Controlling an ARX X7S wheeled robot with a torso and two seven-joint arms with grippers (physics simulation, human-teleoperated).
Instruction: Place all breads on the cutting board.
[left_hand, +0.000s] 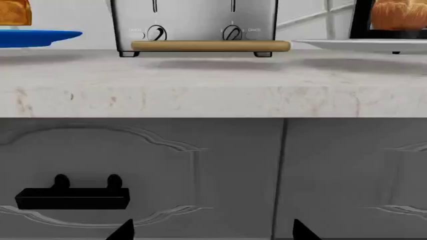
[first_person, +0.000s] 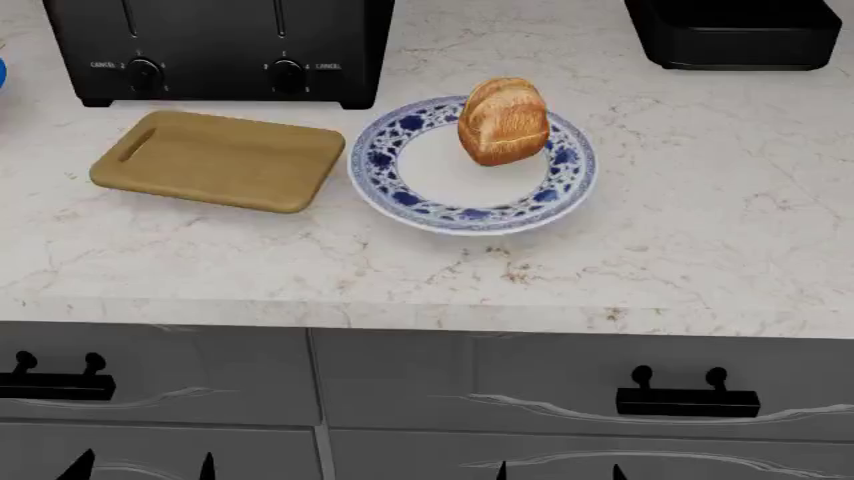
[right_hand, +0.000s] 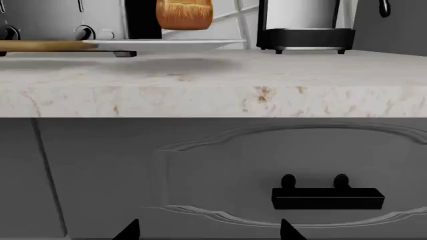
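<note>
One bread (first_person: 503, 120) stands on the round blue-and-white patterned plate (first_person: 387, 172); it also shows in the right wrist view (right_hand: 185, 13) and the left wrist view (left_hand: 399, 15). A second bread (left_hand: 15, 12) sits on a plain blue plate (left_hand: 40, 36), seen only in the left wrist view. The tan cutting board (first_person: 214, 160) lies bare left of the patterned plate, in front of the toaster; its edge shows in the left wrist view (left_hand: 210, 46). My left gripper (first_person: 140, 468) (left_hand: 213, 232) and right gripper (first_person: 558, 470) (right_hand: 210, 232) are open and empty, low in front of the drawers.
A toaster (first_person: 220, 45) stands behind the board. A black appliance (first_person: 734, 30) stands at the back right. The stone counter edge (first_person: 427, 315) overhangs grey drawers with black handles (first_person: 687, 400) (left_hand: 72, 196) (right_hand: 327, 196).
</note>
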